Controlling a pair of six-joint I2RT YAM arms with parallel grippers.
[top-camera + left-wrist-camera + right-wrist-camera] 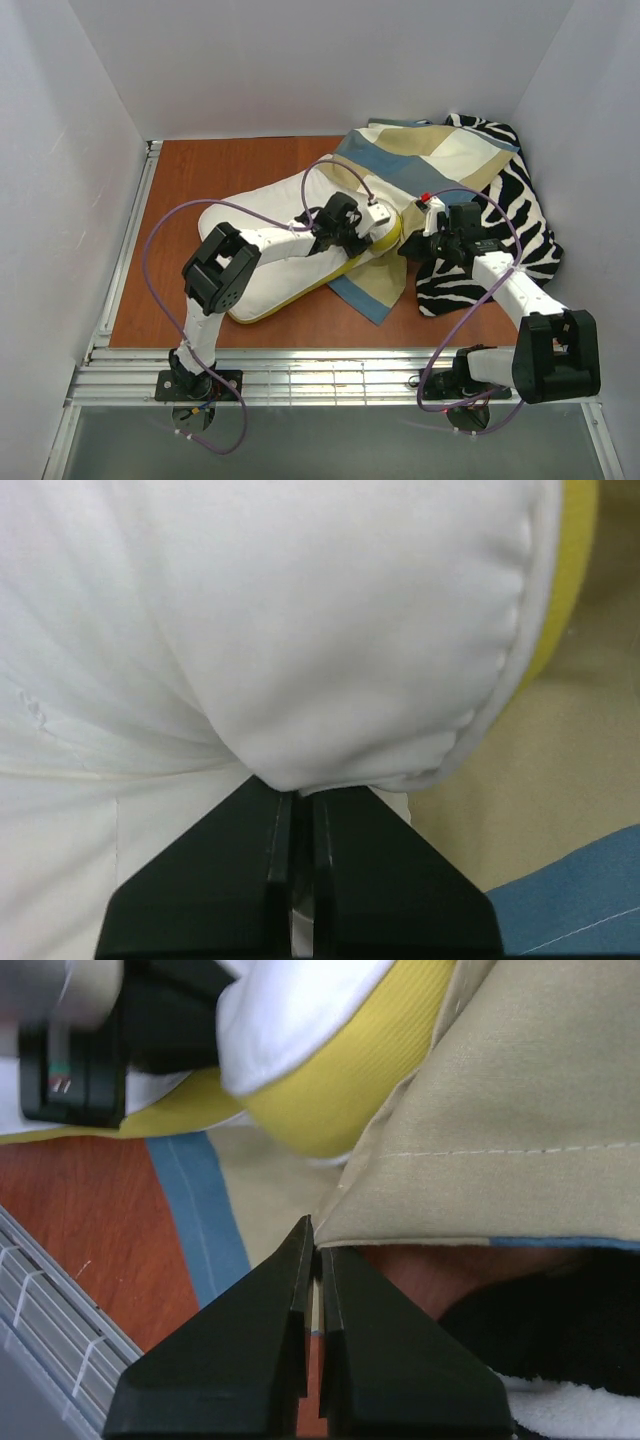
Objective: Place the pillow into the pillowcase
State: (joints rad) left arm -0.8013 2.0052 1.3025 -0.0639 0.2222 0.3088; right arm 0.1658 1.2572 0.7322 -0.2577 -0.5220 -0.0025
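White pillow [300,630], yellow edge | left claw [295,792] pinches it | right claw [315,1235] pinches pillowcase [520,1090]

No legible text, label, brand or number in any of the three views. Right wrist view: small red and pale marks on the black wrist block [68,1065], up and to the left of the pillow [340,1080]. They are too small and blurred to read.
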